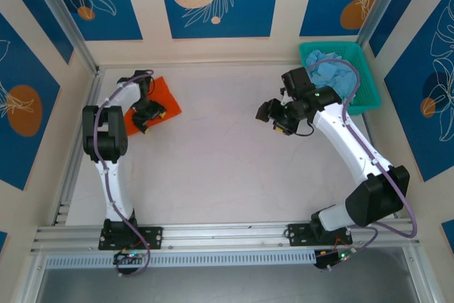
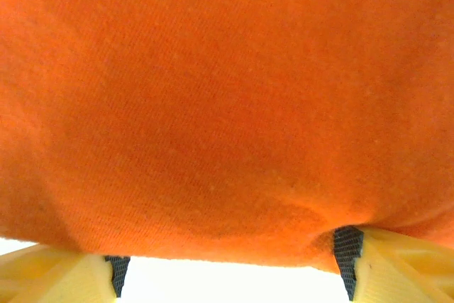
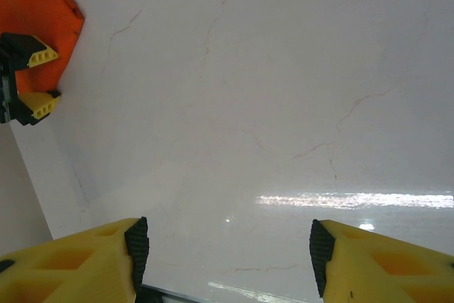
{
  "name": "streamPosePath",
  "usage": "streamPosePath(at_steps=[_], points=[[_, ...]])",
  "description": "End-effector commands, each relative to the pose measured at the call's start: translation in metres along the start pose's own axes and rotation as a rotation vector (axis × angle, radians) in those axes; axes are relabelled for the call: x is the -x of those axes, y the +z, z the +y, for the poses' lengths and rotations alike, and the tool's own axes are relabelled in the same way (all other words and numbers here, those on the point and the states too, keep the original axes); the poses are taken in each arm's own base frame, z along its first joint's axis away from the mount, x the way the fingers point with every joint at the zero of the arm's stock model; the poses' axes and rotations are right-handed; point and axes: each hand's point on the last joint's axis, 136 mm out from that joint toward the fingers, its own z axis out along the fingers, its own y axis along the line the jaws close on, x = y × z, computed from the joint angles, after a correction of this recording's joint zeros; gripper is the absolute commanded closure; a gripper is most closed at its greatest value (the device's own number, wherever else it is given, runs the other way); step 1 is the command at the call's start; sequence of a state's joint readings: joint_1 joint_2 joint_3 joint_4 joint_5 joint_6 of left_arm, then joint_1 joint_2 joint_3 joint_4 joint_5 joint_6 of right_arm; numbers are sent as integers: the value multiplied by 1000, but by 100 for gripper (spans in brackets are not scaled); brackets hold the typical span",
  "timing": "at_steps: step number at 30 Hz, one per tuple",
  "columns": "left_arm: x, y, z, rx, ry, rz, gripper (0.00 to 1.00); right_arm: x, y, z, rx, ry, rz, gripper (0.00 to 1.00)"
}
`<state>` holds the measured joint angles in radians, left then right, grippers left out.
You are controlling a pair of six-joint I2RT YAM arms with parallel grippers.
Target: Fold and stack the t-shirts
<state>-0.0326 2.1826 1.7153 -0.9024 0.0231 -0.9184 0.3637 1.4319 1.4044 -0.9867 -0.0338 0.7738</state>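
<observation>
The bright orange t-shirt (image 1: 164,98) lies folded on the table at the rear left. My left gripper (image 1: 149,115) is down on its near edge. In the left wrist view the orange cloth (image 2: 227,104) sits right at the fingertips of the left gripper (image 2: 230,267). The jaws stand wide apart, and the right pad (image 2: 347,257) presses into the hem. Pale blue t-shirts (image 1: 328,72) are bunched in the basket. My right gripper (image 1: 271,115) hovers open over bare table right of centre. Nothing sits between the fingers of the right gripper (image 3: 227,246).
The teal mesh basket (image 1: 363,79) stands at the rear right corner, just behind the right arm. Blue patterned walls and metal posts (image 1: 67,26) close in the white table (image 1: 220,168). In the right wrist view the orange shirt (image 3: 39,5) and the left gripper (image 3: 28,79) show far off.
</observation>
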Motion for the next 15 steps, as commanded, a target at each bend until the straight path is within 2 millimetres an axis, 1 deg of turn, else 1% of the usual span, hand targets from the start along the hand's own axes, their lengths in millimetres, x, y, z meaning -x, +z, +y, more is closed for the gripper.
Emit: streamPosePath(at_steps=[1, 4, 6, 9, 15], points=[[20, 18, 22, 126, -14, -22, 23, -7, 4, 1, 5, 20, 29, 36], [40, 18, 28, 170, 19, -51, 23, -9, 2, 0, -3, 23, 29, 36], [55, 15, 27, 185, 61, -65, 23, -10, 2, -1, -12, 26, 27, 36], [74, 6, 34, 274, 141, -90, 23, -12, 0, -2, -20, 26, 28, 36], [97, -6, 43, 363, 292, -135, 20, -15, -1, -1, -32, 25, 27, 36]])
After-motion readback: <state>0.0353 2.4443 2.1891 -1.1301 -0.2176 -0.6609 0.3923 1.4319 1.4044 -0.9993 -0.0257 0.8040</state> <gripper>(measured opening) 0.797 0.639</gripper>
